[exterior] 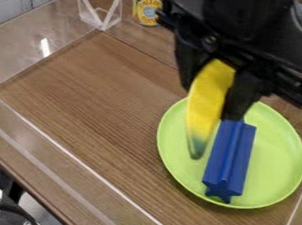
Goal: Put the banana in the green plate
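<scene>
While it hangs in the air, the small curved yellow toy banana (208, 108) with greenish tips is over the left part of the large round lime-green plate (280, 139), with its lower tip close above the plate surface but, as far as I can see, not resting on it. Its upper end is hidden inside the black robot fingers (225, 75), which pinch it from both sides; this high grip lets the banana point steeply down, so the bottom end should meet the plate first.

Just beside the banana, across the middle of the plate, lies a blue ridged plastic block (227, 157). I judge that the banana is held to the left of it because the free green area is there, and a release on top of the block could make the banana roll off.

Under the plate is the brown wooden counter (88, 93), closed by low transparent plastic walls (12, 126). At the far edge stands a small yellow can (148, 11), well apart from the plate.

The remaining step, in my judgement, is a short lowering and then letting go.
</scene>
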`<action>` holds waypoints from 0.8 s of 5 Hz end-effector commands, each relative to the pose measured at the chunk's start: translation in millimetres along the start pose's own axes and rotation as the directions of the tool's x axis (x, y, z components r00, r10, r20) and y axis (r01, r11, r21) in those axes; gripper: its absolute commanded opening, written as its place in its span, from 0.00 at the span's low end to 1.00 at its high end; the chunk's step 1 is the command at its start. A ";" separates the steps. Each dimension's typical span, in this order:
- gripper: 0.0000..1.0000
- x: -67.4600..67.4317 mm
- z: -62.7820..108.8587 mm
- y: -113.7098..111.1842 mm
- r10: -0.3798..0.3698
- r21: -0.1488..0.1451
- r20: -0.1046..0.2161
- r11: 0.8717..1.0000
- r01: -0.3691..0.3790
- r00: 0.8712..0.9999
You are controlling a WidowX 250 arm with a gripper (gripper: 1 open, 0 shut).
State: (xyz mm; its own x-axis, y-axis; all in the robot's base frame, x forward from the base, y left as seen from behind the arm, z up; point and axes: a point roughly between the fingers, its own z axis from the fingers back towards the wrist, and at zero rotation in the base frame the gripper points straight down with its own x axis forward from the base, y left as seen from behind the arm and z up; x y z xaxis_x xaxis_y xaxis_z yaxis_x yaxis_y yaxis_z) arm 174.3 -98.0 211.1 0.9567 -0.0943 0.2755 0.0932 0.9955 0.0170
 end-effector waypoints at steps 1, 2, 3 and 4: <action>0.00 1.8 5.8 1.5 0.007 -0.002 0.056 1.000 -0.007 0.998; 0.00 1.9 5.0 1.6 0.017 0.001 0.079 1.000 -0.017 0.997; 1.00 0.3 0.3 4.2 0.022 0.000 0.085 1.000 -0.022 0.996; 1.00 3.0 -2.9 25.0 0.024 0.004 0.080 1.000 -0.024 0.997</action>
State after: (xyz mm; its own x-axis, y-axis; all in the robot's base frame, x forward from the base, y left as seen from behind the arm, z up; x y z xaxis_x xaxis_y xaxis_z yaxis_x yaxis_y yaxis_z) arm 178.5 -72.3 205.0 0.9399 -0.0696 0.3342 0.0660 0.9976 0.0220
